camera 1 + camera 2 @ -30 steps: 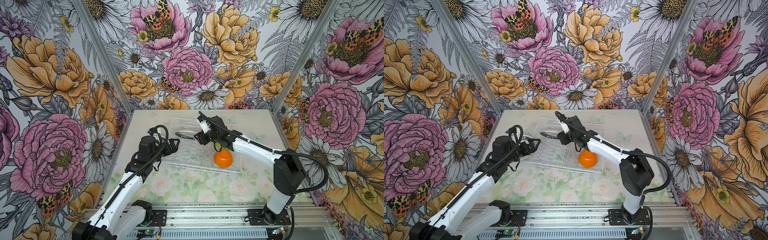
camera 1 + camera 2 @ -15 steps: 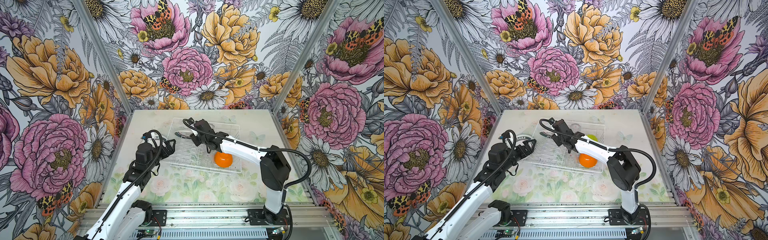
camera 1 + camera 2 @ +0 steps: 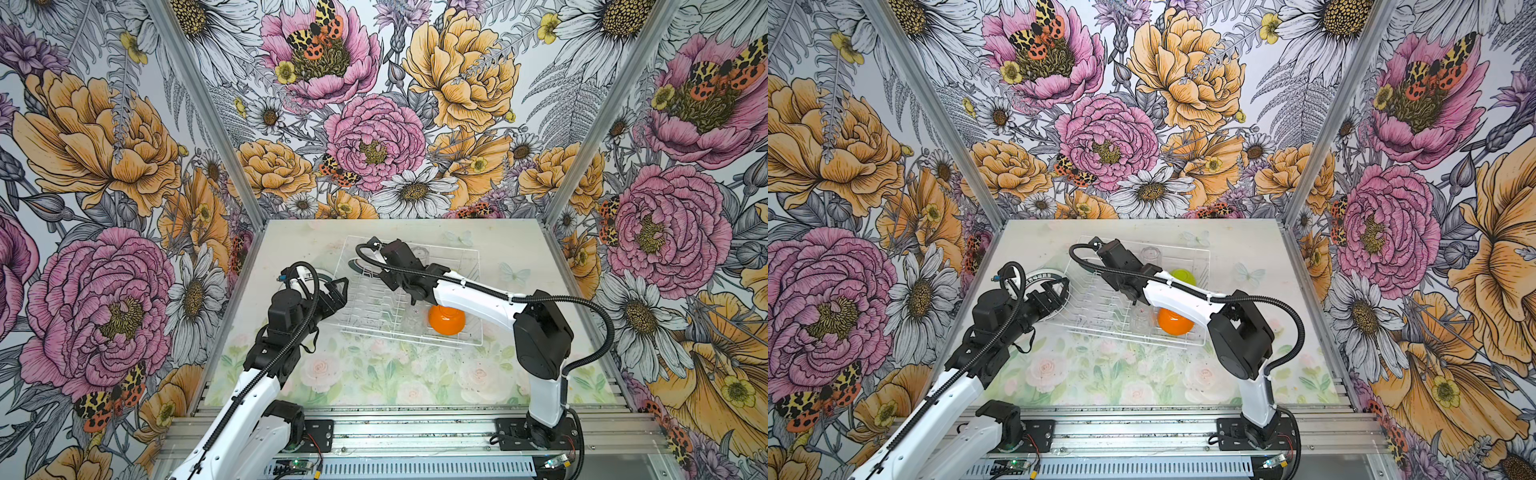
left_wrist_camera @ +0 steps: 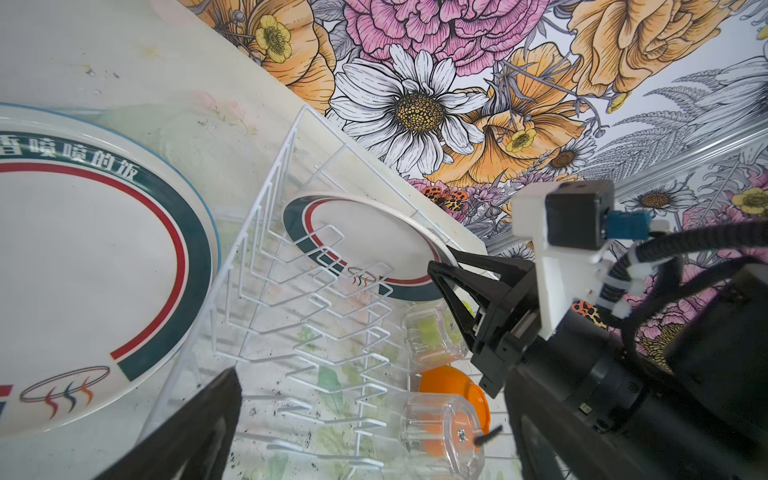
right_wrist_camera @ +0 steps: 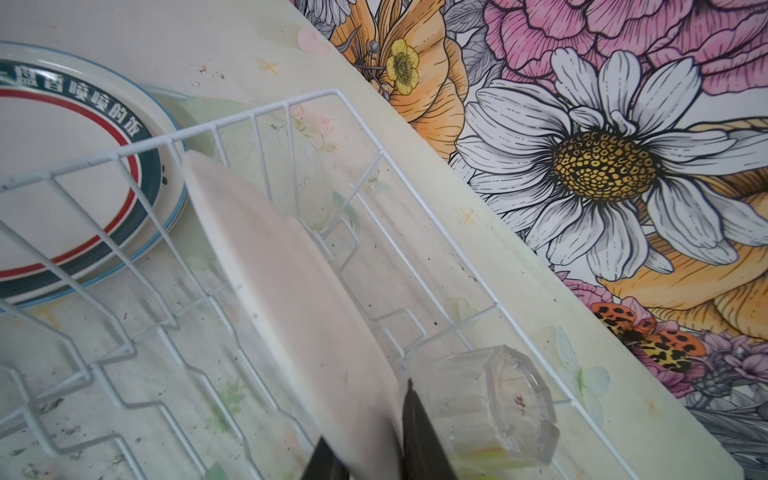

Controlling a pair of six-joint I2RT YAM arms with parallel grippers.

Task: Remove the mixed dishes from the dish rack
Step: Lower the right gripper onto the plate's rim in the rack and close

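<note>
A pale tabletop (image 3: pixel 374 374) printed with faint roses and leaves is walled on the left, far and right sides by floral wallpaper (image 3: pixel 374 137). A metal rail (image 3: pixel 415 428) runs along its near edge.

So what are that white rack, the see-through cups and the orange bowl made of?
Dish rack: thin metal wire with a glossy white coating, judging by its bent rods.
Tumbler: clear plastic or glass; see-through, faceted base.
Orange bowl: probably plastic; uniform bright colour, soft sheen.
</note>
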